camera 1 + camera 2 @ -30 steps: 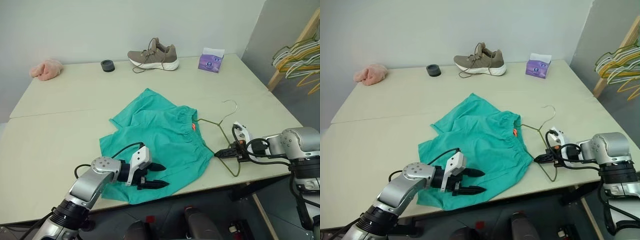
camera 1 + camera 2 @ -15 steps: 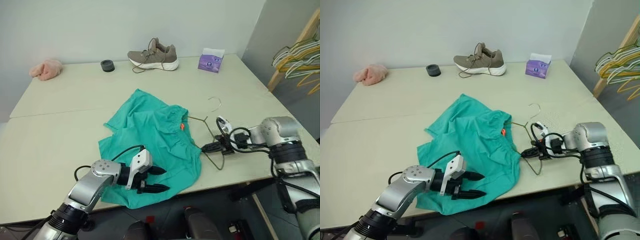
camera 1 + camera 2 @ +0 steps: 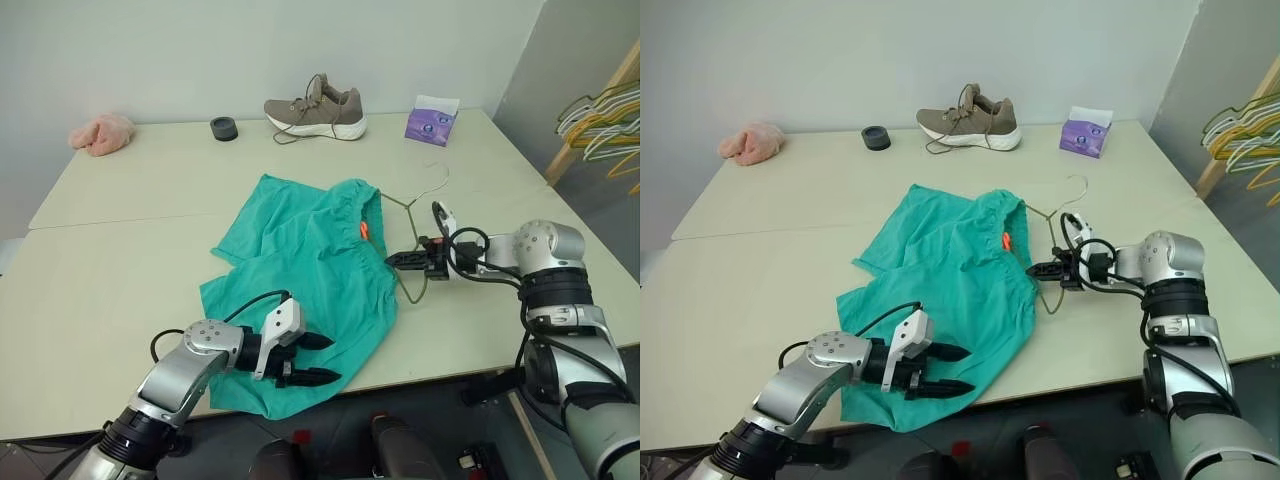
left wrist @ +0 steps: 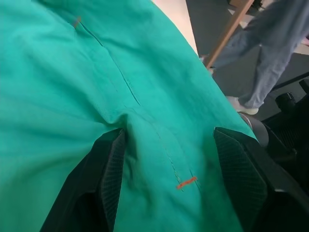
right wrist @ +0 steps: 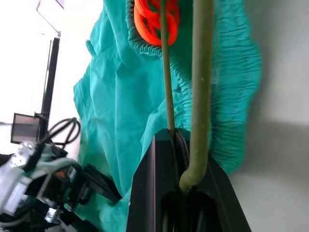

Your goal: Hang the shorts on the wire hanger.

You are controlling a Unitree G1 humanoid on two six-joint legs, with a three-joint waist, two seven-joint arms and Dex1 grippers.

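Observation:
The teal shorts [image 3: 300, 250] lie crumpled in the middle of the table, the orange-red drawstring [image 3: 363, 229] showing at the waistband. My right gripper [image 3: 393, 260] is shut on the near corner of the wire hanger [image 3: 412, 208] at the shorts' right edge. The hanger's hook [image 3: 438, 172] points away from me, and one wire arm reaches to the waistband. In the right wrist view the wire [image 5: 201, 72] runs past the drawstring [image 5: 154, 19]. My left gripper [image 3: 305, 358] stands open at the near hem, with fabric [image 4: 96, 63] between its fingers [image 4: 108, 164].
A brown shoe [image 3: 316, 106], a black round object [image 3: 224, 128], a purple tissue box [image 3: 431, 121] and a pink fluffy cloth [image 3: 102, 133] line the far side. Bunched hangers [image 3: 600, 115] hang on a wooden rack beyond the table's right edge. A person's legs [image 4: 275, 48] stand past the near edge.
My right gripper carried the hanger left and away from me, up against the shorts, whose waistband side bunched leftwards. My left gripper kept still.

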